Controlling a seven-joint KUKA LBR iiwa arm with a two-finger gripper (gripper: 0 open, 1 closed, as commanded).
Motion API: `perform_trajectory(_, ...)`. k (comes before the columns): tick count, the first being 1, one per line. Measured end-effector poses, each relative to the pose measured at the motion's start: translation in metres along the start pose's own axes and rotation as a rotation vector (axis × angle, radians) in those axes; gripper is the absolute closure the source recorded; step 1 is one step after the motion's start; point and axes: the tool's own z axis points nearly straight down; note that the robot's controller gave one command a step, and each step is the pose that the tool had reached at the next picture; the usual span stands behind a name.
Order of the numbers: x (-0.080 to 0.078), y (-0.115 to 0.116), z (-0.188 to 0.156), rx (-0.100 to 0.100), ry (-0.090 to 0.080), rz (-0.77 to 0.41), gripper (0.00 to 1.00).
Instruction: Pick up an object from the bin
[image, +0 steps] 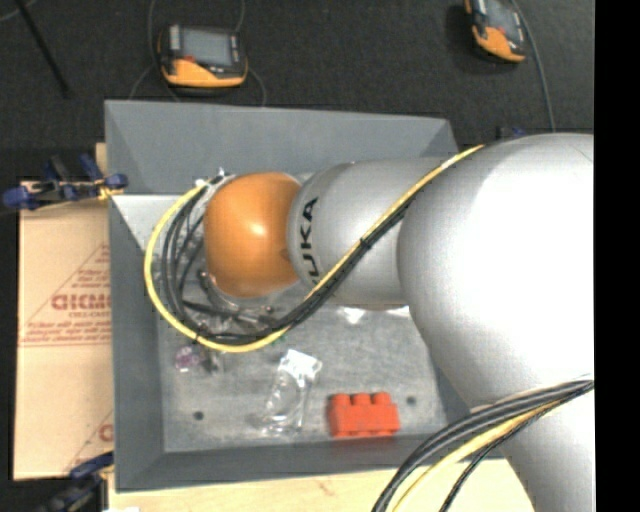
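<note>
My gripper (220, 322) shows as dark metal parts just below the arm's orange cover, over the left part of the bin floor. A small purple thing (185, 358) lies right beside it, at its lower left. A crumpled clear plastic piece (286, 393) lies on the floor to the gripper's lower right. Further right, near the front wall, sits an orange-red block (363, 414) with studs on top. Whether the gripper touches the purple thing is hidden.
The arm and its cables cover the back and right of the bin. A white scrap (351, 316) peeks out from under the arm near the middle. Bare grey floor lies along the front left.
</note>
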Motion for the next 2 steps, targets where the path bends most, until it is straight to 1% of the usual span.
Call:
perform_trajectory(1,-0.034,0.018,-0.066,0.002,-0.007,0.037,1.0)
perform_trajectory(2,-0.041,-0.013,-0.159,0.006,-0.009,0.049,1.0)
